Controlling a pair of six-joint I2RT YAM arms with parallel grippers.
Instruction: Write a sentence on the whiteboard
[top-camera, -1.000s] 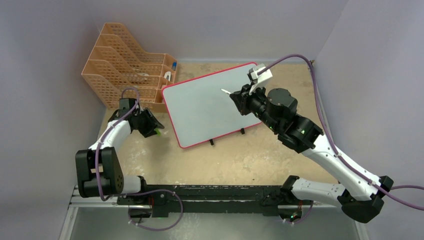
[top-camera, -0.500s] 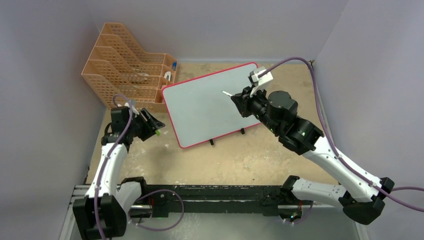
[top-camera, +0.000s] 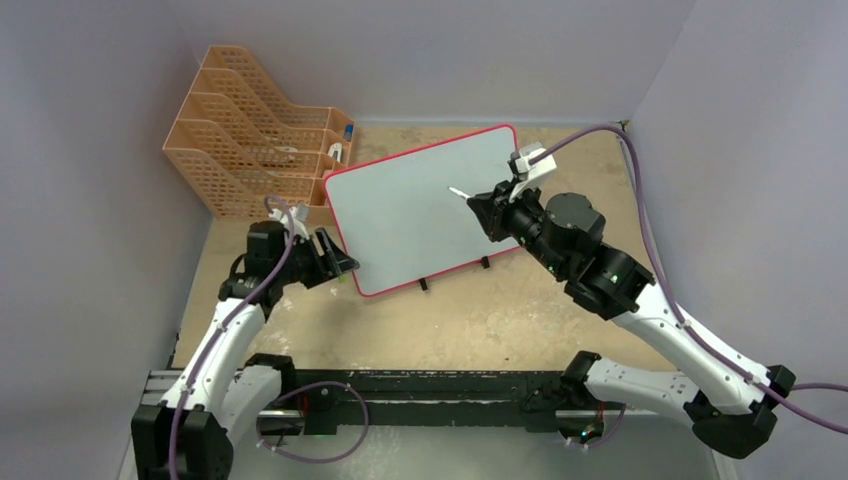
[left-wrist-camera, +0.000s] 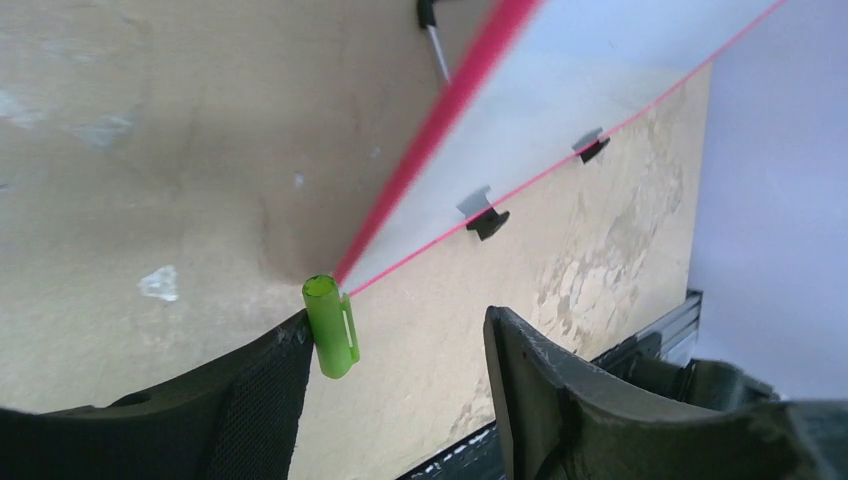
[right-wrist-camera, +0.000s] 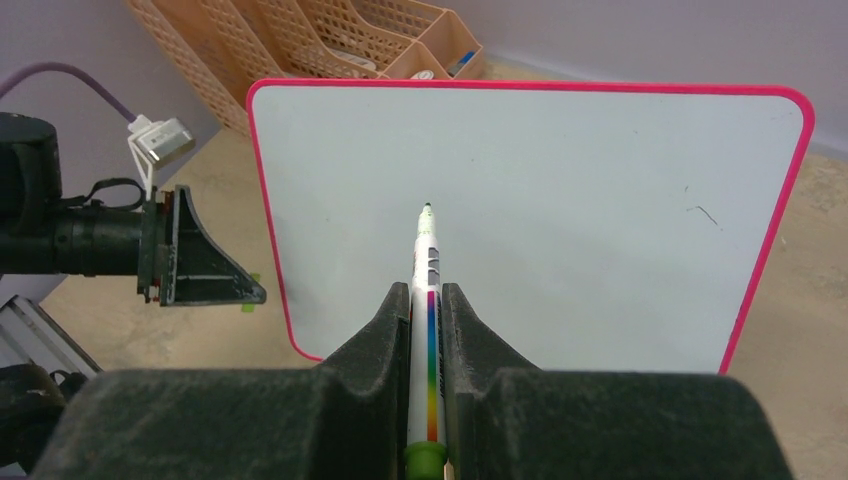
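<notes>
Left claw (left-wrist-camera: 398, 325), spread, has neared the whiteboard (top-camera: 410, 215), which we fear it may topple; right claw (right-wrist-camera: 425, 292) pinches the marker (right-wrist-camera: 426, 250).

1. No readable words, numbers or brands are showing up anywhere.
2. The whiteboard (right-wrist-camera: 560, 200) is carrying just a faint stray stroke.
3. Print on the marker (right-wrist-camera: 427, 260) is coming through too small to read.

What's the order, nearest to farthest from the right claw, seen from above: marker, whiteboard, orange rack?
1. The marker, clamped in the right gripper itself.
2. The whiteboard, just past the marker's tip, mid-table.
3. The orange rack, in the far-left corner.
</notes>
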